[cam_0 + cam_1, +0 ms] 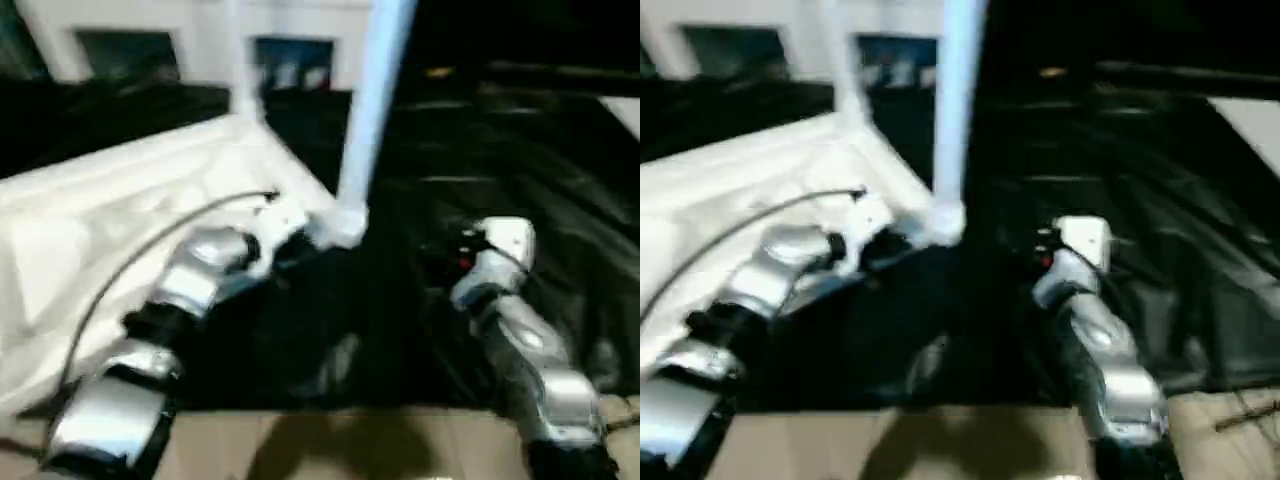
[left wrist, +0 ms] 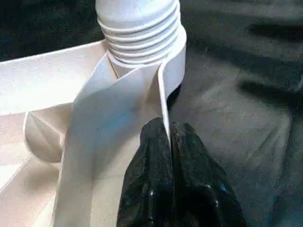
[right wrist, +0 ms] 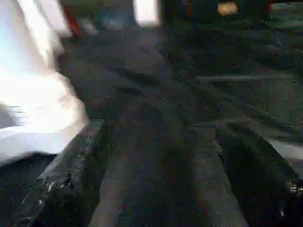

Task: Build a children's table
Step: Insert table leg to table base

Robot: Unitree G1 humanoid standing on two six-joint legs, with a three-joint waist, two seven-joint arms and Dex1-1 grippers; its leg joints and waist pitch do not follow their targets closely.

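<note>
The children's table (image 1: 100,220) lies upside down on the black cloth, ribbed underside up. A white leg (image 1: 372,110) rises from the threaded corner socket (image 2: 139,28) nearest me, and a second leg (image 1: 240,60) stands at the far corner. My left gripper (image 2: 168,130) is shut on the thin rim wall (image 2: 163,90) just beside that near socket; it also appears as the left gripper (image 1: 300,245) in the head view. My right gripper (image 3: 158,130) hangs open over bare cloth to the right of the table, with nothing between its fingers (image 3: 75,165).
The black cloth (image 1: 560,150) covers the work table, wrinkled to the right. A white cabinet with glass doors (image 1: 130,40) stands behind. Tan tiled floor shows beyond the near edge. A cable (image 1: 150,245) arcs over my left forearm.
</note>
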